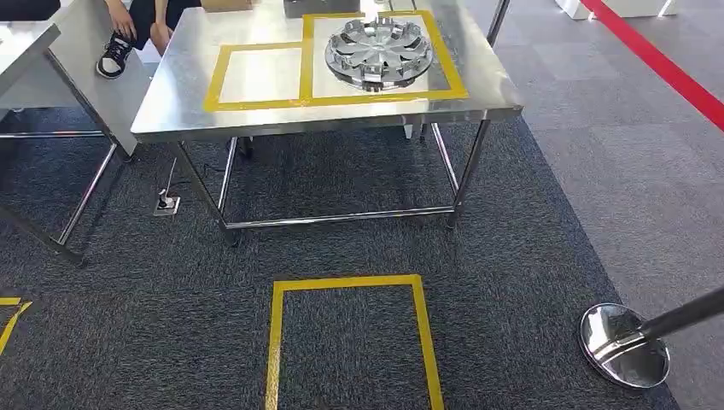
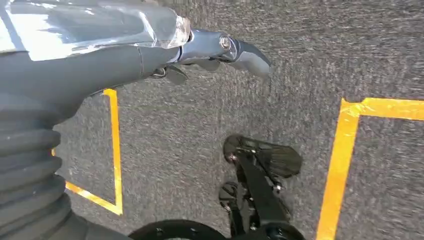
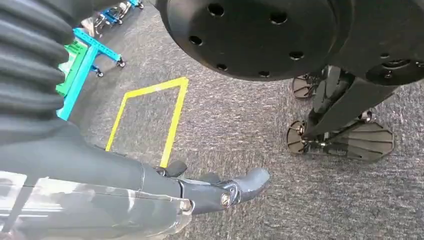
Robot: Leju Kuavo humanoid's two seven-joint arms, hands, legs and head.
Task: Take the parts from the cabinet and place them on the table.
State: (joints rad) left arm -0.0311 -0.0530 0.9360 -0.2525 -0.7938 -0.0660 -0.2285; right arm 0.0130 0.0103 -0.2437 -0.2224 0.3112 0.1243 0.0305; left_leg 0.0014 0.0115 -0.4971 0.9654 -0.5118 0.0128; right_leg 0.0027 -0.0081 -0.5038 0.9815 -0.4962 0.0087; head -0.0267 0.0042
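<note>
Cut off at the top edge: person (image 1: pixel 128 30), box (image 1: pixel 320 7). Fingers (image 2: pixel 175 74) of left hand (image 2: pixel 220 47) mostly hidden under its thumb.

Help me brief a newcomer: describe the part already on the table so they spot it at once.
Look at the steel table straight ahead, marked with two yellow taped squares. The part lies in the right-hand, larger square: a round silver wheel cover with spokes fanning from its hub. The smaller square beside it holds nothing.

Both arms hang down. The left hand (image 2: pixel 220 50) holds nothing, its thumb stretched out. The right hand (image 3: pixel 220 187) also seems empty, though its fingers are mostly hidden.
</note>
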